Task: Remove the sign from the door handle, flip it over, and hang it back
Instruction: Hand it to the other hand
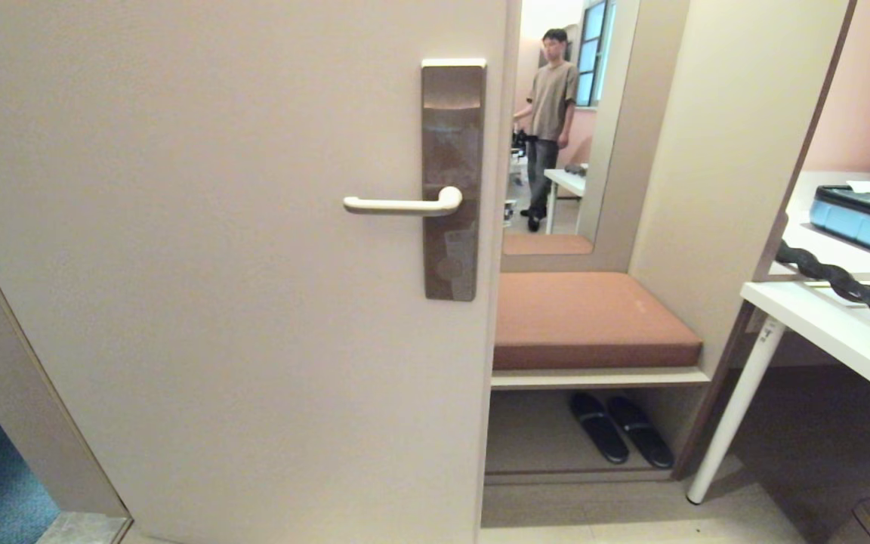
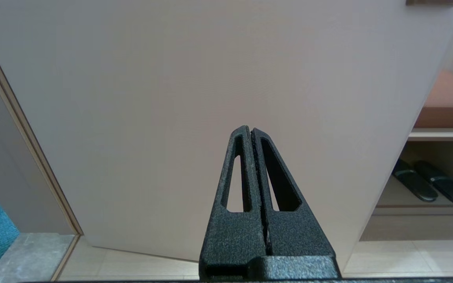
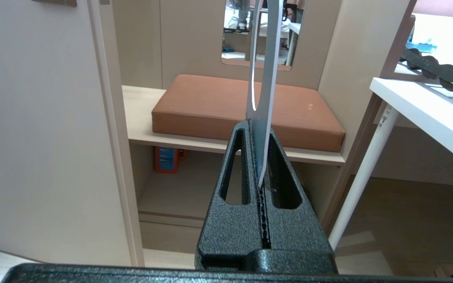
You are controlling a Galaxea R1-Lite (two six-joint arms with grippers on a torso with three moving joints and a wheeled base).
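The cream door handle (image 1: 397, 204) juts left from its tall bronze lock plate (image 1: 450, 151), and nothing hangs on it. In the right wrist view my right gripper (image 3: 258, 127) is shut on the lower end of the sign (image 3: 264, 78). The sign shows edge-on as a thin grey-blue sheet with a white rim, rising out of the fingers in front of the bench. My left gripper (image 2: 250, 129) is shut and empty, pointing at the bare lower part of the door (image 2: 171, 98). Neither arm shows in the head view.
Right of the door edge is a bench with a brown cushion (image 1: 586, 317) and black slippers (image 1: 620, 427) beneath it. A white table (image 1: 835, 325) with a blue case (image 1: 869, 219) stands at the right. A person (image 1: 552, 113) shows in the mirror.
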